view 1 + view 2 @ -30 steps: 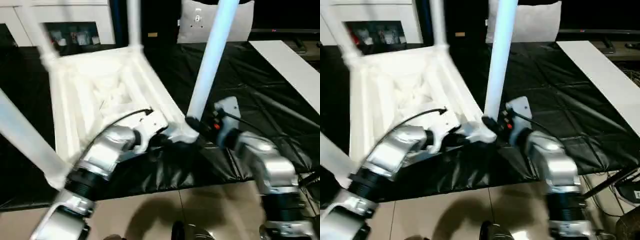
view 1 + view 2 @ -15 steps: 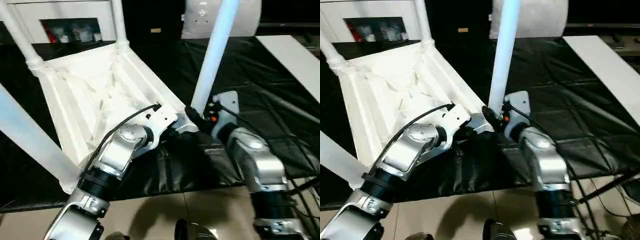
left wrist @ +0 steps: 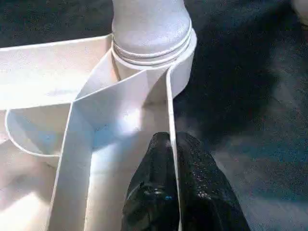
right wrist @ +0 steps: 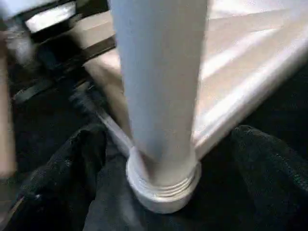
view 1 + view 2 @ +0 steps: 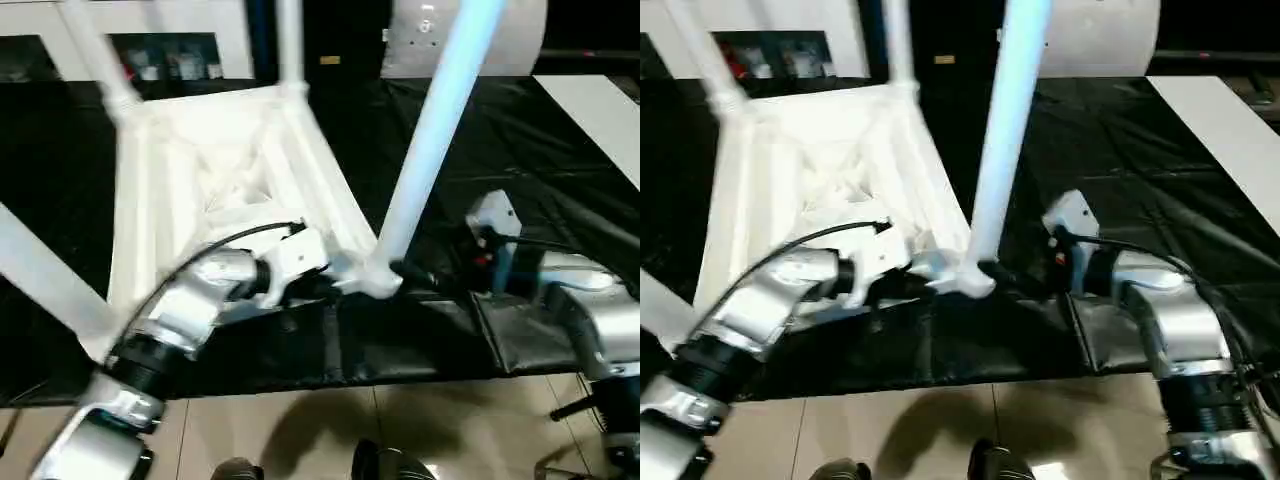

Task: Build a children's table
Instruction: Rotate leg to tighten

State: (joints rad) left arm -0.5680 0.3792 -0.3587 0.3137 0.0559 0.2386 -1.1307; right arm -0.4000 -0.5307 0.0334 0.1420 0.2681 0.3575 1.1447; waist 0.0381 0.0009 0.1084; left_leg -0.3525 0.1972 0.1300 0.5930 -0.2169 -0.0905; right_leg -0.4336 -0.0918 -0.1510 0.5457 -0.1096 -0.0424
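Right gripper [image 4: 159, 159] jaws opened, legs [image 5: 435, 135] cropped

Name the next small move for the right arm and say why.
Probably draw the right gripper back from the near leg: its fingers stand spread either side of the leg's base, not touching, the leg sits in its corner socket, and the left gripper pinches a rib.

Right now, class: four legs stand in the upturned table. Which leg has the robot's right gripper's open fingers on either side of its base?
The near-right corner leg, closest to the robot. The right gripper straddles its base, fingers apart; the other three stand elsewhere.
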